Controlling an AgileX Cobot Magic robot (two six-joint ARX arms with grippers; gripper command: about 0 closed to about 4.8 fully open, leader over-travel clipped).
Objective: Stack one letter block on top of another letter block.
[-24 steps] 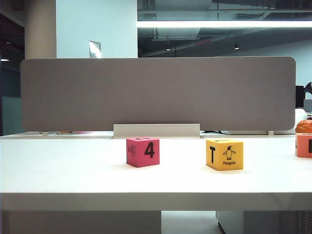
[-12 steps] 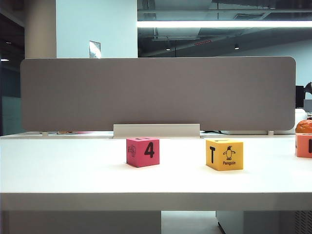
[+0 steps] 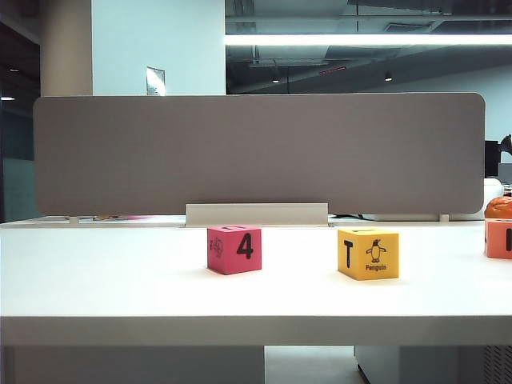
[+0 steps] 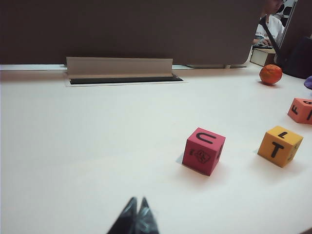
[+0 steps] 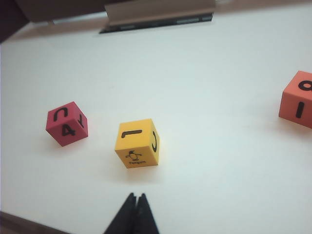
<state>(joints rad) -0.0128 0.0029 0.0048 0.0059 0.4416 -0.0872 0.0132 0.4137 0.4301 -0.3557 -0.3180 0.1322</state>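
The yellow letter block (image 3: 368, 253) with a black "T" and a penguin picture sits on the white table, right of centre. The pink-red block with a "4" (image 3: 234, 250) stands to its left, apart from it. Neither arm shows in the exterior view. In the left wrist view my left gripper (image 4: 138, 201) is shut with nothing in it, above the table, short of the pink-red block (image 4: 204, 150) and the yellow block (image 4: 280, 146). In the right wrist view my right gripper (image 5: 136, 196) is shut and empty, just short of the yellow block (image 5: 137, 143); the pink-red block (image 5: 67, 123) lies beside it.
A paler orange-pink block (image 3: 499, 238) stands at the table's right edge with an orange round thing (image 3: 499, 207) behind it. A grey divider panel (image 3: 256, 152) with a white cable tray (image 3: 256, 214) runs along the back. The table's front edge (image 3: 256, 328) is near the camera.
Nothing differs in the exterior view; both blocks stay where they were and no arm has come into sight.
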